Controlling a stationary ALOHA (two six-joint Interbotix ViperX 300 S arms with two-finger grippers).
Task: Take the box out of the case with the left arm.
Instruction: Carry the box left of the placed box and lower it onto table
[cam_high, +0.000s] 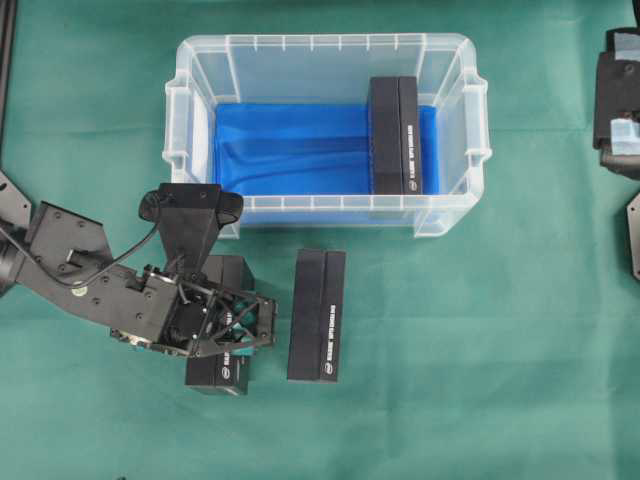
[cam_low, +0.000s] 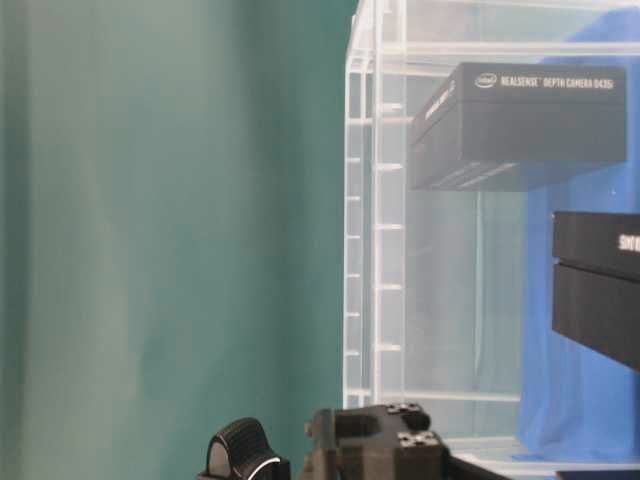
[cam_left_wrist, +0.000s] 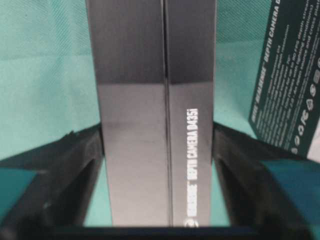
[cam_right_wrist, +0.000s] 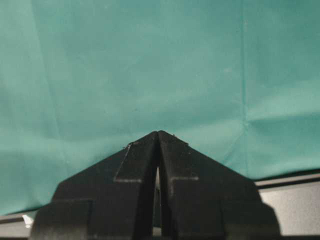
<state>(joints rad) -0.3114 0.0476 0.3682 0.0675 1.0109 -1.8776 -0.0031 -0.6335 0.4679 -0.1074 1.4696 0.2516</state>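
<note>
1. The black box (cam_left_wrist: 155, 115) reads "REALSENSE DEPTH CAMERA D435i".
2. Left gripper (cam_left_wrist: 157, 165): jaws parted, flanking this box on the bench (cam_high: 480, 350), gaps visible either side.
3. Right gripper (cam_right_wrist: 158, 145): jaws closed, empty.
4. The case (cam_high: 200, 60) holds another box (cam_high: 395, 135).

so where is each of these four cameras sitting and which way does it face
Overhead: above the table, looking straight down on the case, three black boxes and the left gripper.
Table-level: low at the cloth, facing the case's clear wall; a black part of the robot shows at the bottom edge.
Left wrist: looks along its open fingers at a box on the green cloth.
Right wrist: looks down at bare cloth past the shut right gripper.
Shared: overhead and left wrist both show that box and its neighbour.
</note>
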